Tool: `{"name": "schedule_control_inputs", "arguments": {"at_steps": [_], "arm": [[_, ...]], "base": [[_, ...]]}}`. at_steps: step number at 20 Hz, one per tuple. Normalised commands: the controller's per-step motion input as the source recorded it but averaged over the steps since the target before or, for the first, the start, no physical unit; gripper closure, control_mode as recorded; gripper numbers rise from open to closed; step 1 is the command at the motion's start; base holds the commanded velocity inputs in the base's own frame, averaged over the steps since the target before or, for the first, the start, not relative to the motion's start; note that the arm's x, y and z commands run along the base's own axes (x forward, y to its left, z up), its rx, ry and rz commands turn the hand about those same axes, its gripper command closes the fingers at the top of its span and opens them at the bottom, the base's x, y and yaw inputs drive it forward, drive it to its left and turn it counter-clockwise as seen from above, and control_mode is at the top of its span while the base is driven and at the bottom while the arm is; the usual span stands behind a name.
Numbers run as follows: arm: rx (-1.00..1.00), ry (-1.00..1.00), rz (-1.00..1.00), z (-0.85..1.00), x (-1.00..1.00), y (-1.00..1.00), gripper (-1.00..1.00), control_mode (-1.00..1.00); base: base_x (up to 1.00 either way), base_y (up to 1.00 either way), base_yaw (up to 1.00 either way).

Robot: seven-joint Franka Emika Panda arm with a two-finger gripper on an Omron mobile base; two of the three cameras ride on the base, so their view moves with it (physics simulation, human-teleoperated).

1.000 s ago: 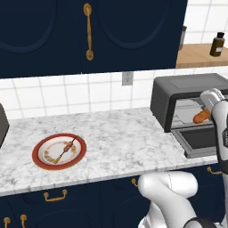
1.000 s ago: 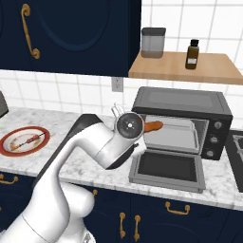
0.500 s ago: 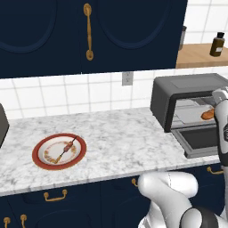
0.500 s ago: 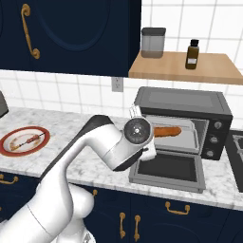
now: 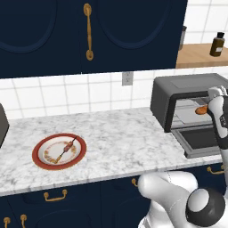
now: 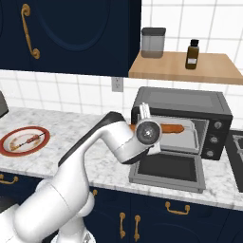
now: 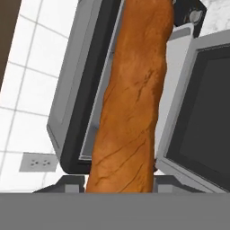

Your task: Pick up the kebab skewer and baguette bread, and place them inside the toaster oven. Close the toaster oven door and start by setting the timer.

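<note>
My gripper [image 7: 119,183] is shut on the baguette bread [image 7: 134,99], a long golden-brown loaf that stretches away from the fingers. The loaf [image 6: 173,128] is held across the front of the mouth of the dark grey toaster oven [image 6: 180,102]. The toaster oven door [image 6: 168,168] lies dropped open and flat in front. In the left base view the loaf's end [image 5: 201,109] shows beside my white wrist in front of the oven [image 5: 178,89], over the open door [image 5: 200,140]. The kebab skewer [image 5: 66,149] lies on a red-rimmed plate [image 5: 59,167] far to the left, also seen as skewer [image 6: 26,141] on plate [image 6: 24,153].
A wooden shelf [image 6: 209,73] above the oven carries a grey jar [image 6: 153,42] and a dark bottle [image 6: 192,54]. A wall outlet [image 5: 128,78] sits on the tiles. A dark appliance edge [image 5: 2,127] stands at the counter's far left. Navy cabinets hang overhead.
The hand has carried the baguette to the right, across the front of the oven's opening. The plate, skewer and door have stayed put.
</note>
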Motion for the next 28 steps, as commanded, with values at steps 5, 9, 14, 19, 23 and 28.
{"name": "schedule_control_inputs", "arguments": {"at_steps": [5,9,14,19,23,28], "arm": [[0.09,0.0,0.0,-0.32,0.36,0.0,1.0,-1.0],[0.0,-0.03,0.0,-0.21,0.29,0.0,1.0,-1.0],[0.0,0.0,0.0,-0.1,0.21,0.0,1.0,-1.0],[0.0,0.0,0.0,-0.16,0.07,0.0,1.0,-1.0],[0.0,0.0,0.0,-0.22,0.14,0.0,1.0,-1.0],[0.0,0.0,0.0,-0.18,0.23,0.0,1.0,-1.0]], "base": [[0.0,0.0,0.0],[0.0,0.0,0.0],[0.0,0.0,0.0],[0.0,0.0,0.0],[0.0,0.0,0.0],[0.0,0.0,0.0]]}}
